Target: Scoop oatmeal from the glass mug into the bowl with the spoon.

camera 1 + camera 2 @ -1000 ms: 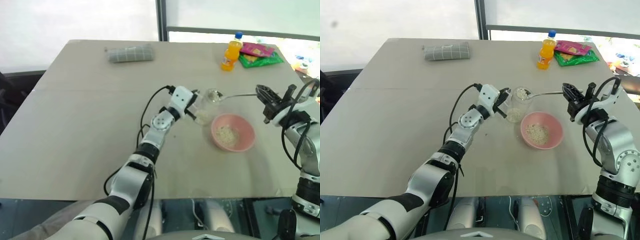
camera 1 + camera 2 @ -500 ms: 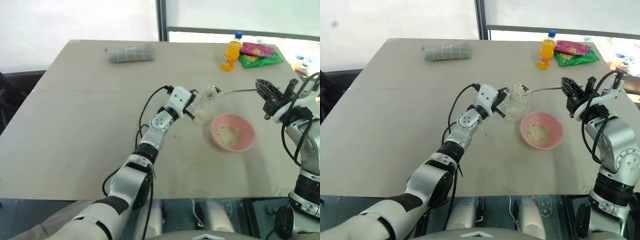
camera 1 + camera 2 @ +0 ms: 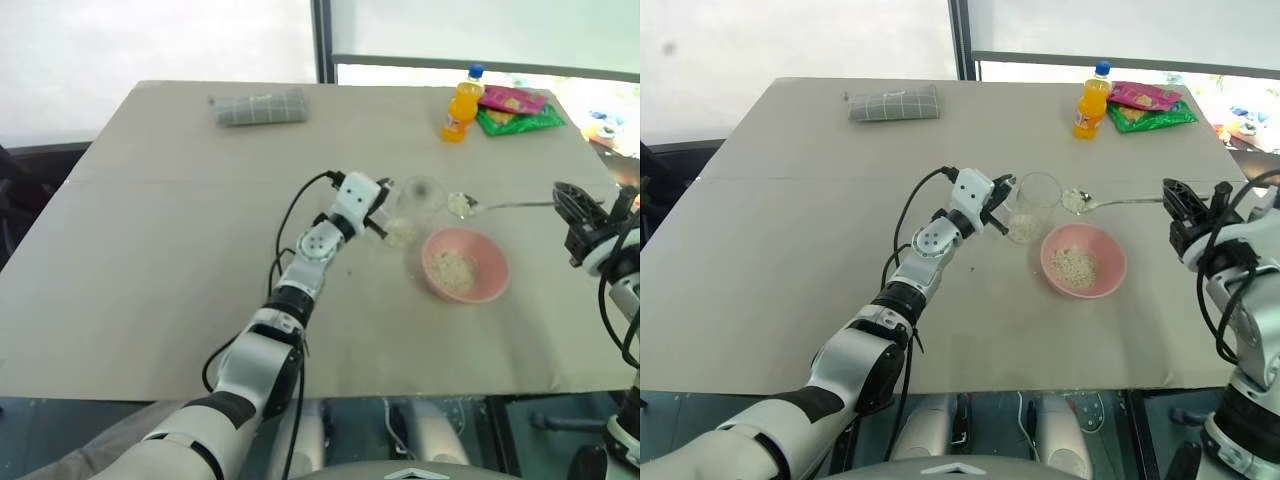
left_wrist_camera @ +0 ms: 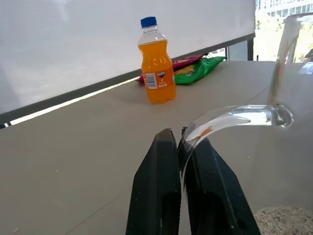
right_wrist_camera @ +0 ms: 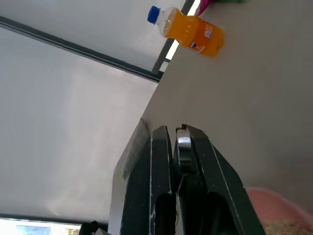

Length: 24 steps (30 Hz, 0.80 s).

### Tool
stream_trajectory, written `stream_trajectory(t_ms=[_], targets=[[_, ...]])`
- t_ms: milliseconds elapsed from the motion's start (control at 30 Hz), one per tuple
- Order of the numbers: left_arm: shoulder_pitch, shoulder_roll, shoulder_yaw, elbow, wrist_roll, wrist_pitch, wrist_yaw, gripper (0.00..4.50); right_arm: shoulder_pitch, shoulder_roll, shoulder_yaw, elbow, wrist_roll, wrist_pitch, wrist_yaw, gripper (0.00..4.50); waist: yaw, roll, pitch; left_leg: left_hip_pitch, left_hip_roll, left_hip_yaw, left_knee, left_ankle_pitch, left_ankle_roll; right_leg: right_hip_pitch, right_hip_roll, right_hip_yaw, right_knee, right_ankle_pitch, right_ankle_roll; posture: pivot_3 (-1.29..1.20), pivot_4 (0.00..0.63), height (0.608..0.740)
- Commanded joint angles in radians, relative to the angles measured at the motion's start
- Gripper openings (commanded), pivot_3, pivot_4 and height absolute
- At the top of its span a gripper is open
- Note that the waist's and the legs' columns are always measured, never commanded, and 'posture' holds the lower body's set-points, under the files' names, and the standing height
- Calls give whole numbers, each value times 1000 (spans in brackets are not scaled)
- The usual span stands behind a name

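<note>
So we've got the left claw [image 3: 1002, 203] pinched tight on the clear handle of the glass mug [image 3: 1035, 200], which sits right at its fingertips with a bit of oatmeal [image 3: 1023, 228] left in the bottom. If that grip twists or slips while we work, the mug could tip and dump what's left on the table [image 3: 790, 250].

Just past the mug, on the side away from the left claw, the spoon [image 3: 1110, 201] hangs level in the air with a heaped load in its scoop, hovering beside the far rim of the pink bowl [image 3: 1084, 260]. The right claw [image 3: 1181, 208] is clamped narrow on the very end of the long handle, so any wobble or roll of that wrist gets magnified out at the scoop. Our worry: flakes fall short of the bowl and land on the table, since the scoop looks to be at the bowl's edge rather than over its middle.

The count, left to right:
- one folded grey cloth [image 3: 893, 102], well away from both claws
- one mug
- one spoon
- one bowl, already holding some oatmeal
- one orange bottle [image 3: 1091, 100]
- two snack packets [image 3: 1150, 105], as far as we can tell
</note>
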Motion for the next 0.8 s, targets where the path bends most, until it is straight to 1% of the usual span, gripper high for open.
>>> stream_trajectory(t_ms=[33,133,233,367,467,533,600,800], targets=[[0,18,5,26,15,-6,6,44,55,-40,-39,-58,18,17,45,0,-1,0,0,0,0,0,0,0,0,0,0,0,0,0,0,0,150,740],[0,21,8,29,14,-6,8,44,117,-83,-40,-60,18,40,83,0,-3,0,0,1,0,-1,0,0,0,1,0,0,0,0,0,0,150,740],[3,22,9,30,15,-8,9,44,163,-155,-21,-54,18,71,122,0,-7,1,0,1,0,-2,0,0,0,2,0,0,0,0,0,0,150,740],[7,21,11,29,16,-8,11,44,189,-344,9,-31,18,124,162,0,-12,1,-1,2,0,-2,1,0,0,3,0,0,-1,0,0,0,150,740],[11,20,12,27,17,-8,13,44,161,-521,50,-45,-104,196,260,0,-16,1,-1,2,0,-2,1,0,0,3,0,1,0,0,0,0,150,740],[12,19,13,26,18,-9,15,44,134,-601,82,-60,-182,213,328,0,-17,0,-1,2,0,-3,1,0,0,4,0,0,-1,0,0,0,150,740],[11,18,14,27,18,-10,17,44,111,-637,108,-71,-221,215,369,0,-15,0,-1,2,0,-4,1,0,0,4,0,-1,-1,0,0,0,150,740],[14,15,15,26,18,-11,23,44,40,-737,192,-128,-446,221,530,0,-14,-1,-1,1,-1,-5,1,0,0,4,0,-1,-2,0,0,0,150,740]])
